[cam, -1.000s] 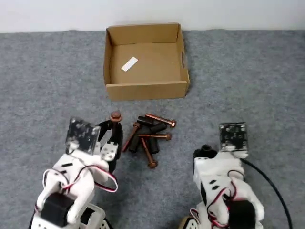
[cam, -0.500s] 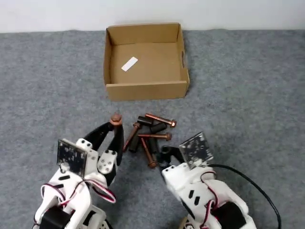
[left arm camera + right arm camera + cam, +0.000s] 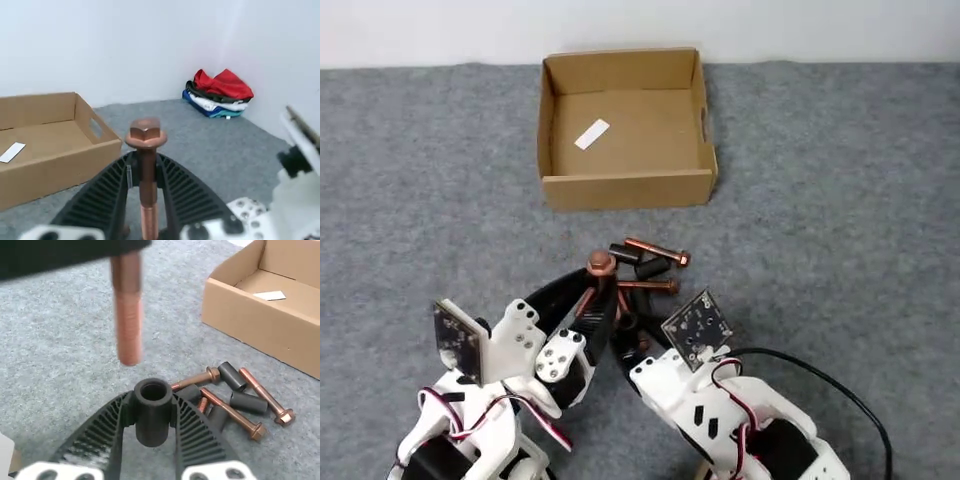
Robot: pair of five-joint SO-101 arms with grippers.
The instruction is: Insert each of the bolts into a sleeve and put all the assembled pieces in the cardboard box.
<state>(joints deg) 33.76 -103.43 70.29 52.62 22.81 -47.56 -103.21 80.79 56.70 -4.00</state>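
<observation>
My left gripper [image 3: 145, 161] is shut on a copper bolt [image 3: 145, 136], held upright with its hex head on top. The bolt [image 3: 599, 264] stands just in front of the pile of loose bolts and black sleeves [image 3: 648, 266]. My right gripper [image 3: 152, 399] is shut on a black sleeve [image 3: 152, 415] with its bore facing up. The bolt's threaded tip [image 3: 128, 325] hangs just above that bore, slightly to one side and not touching. The cardboard box [image 3: 625, 188] sits farther back, holding a white slip [image 3: 591, 134].
Four loose bolts [image 3: 260, 392] and several sleeves [image 3: 248, 402] lie on the grey carpet between the grippers and the box [image 3: 260, 325]. Both arm bodies [image 3: 720, 415] crowd the near edge. Folded clothes [image 3: 220, 92] lie against the far wall.
My left gripper carried the bolt to the right, toward the middle. The right arm swung left and brought its sleeve in under the bolt.
</observation>
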